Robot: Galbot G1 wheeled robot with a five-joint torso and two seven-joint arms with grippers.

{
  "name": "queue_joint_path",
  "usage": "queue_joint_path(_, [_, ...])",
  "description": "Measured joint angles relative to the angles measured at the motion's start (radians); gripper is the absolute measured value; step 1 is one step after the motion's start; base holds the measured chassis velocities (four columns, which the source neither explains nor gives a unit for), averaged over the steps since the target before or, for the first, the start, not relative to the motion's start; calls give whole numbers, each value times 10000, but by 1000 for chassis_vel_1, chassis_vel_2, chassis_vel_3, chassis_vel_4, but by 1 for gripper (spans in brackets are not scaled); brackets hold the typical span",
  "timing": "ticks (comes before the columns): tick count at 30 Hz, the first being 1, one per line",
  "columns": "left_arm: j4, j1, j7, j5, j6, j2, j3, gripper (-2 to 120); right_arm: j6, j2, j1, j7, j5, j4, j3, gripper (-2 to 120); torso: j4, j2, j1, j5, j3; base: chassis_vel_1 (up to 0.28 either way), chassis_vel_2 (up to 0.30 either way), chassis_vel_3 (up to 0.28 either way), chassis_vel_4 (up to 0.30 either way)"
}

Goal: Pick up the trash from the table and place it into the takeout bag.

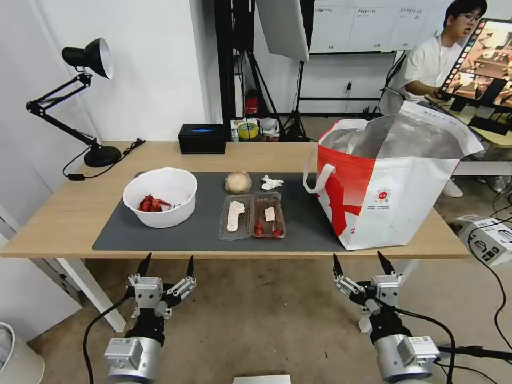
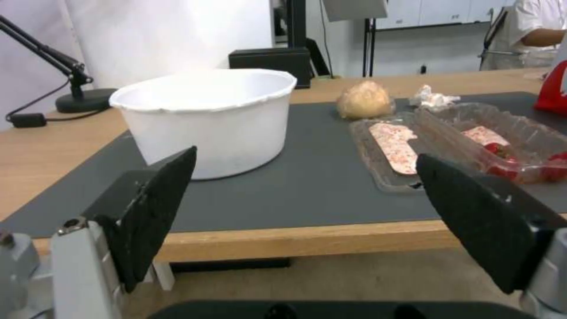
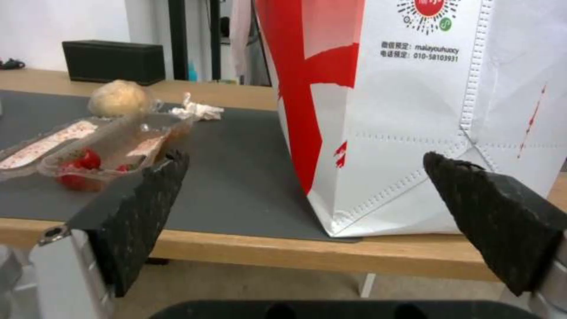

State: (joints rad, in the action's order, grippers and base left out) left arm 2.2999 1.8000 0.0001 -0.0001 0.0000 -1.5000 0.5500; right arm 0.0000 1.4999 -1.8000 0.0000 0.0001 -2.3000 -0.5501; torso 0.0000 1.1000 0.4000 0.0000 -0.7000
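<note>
Surface (image 1: 64, 213) carrying bowl (image 1: 160, 196), tray (image 1: 252, 215); bag (image 1: 389, 181) gaping for drop-ins; left gripper (image 1: 166, 265), right gripper (image 1: 364, 262) hovering lower frame, both released, empty

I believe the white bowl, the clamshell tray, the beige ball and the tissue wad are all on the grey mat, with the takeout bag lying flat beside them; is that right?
Not quite: the takeout bag stands upright with its mouth open, as the head view shows. The white bowl, clamshell tray, beige ball and tissue wad are indeed on the grey mat.
</note>
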Motion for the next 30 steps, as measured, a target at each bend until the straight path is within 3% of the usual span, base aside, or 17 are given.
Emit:
queue_joint_path(24, [2, -1, -1, -14, 4, 5, 0, 100, -16, -49, 14, 1, 35, 0, -1, 100, 0, 0, 0, 0, 0, 0, 0, 0, 0])
queue_joint_path(27, [233, -144, -285, -647, 261, 277, -4, 100, -663, -1023, 465, 151, 872, -283, -109, 100, 2, 0, 0, 0, 0, 0, 0, 0, 0])
queue_joint_path(28, [233, -144, -285, -647, 261, 277, -4, 100, -663, -1023, 465, 151, 872, -283, -109, 100, 2, 0, 0, 0, 0, 0, 0, 0, 0])
queue_joint_path(30, [519, -342, -644, -1447, 592, 628, -17, 100, -1236, -1863, 840, 286, 1601, -540, -210, 100, 1, 0, 0, 0, 0, 0, 0, 0, 0])
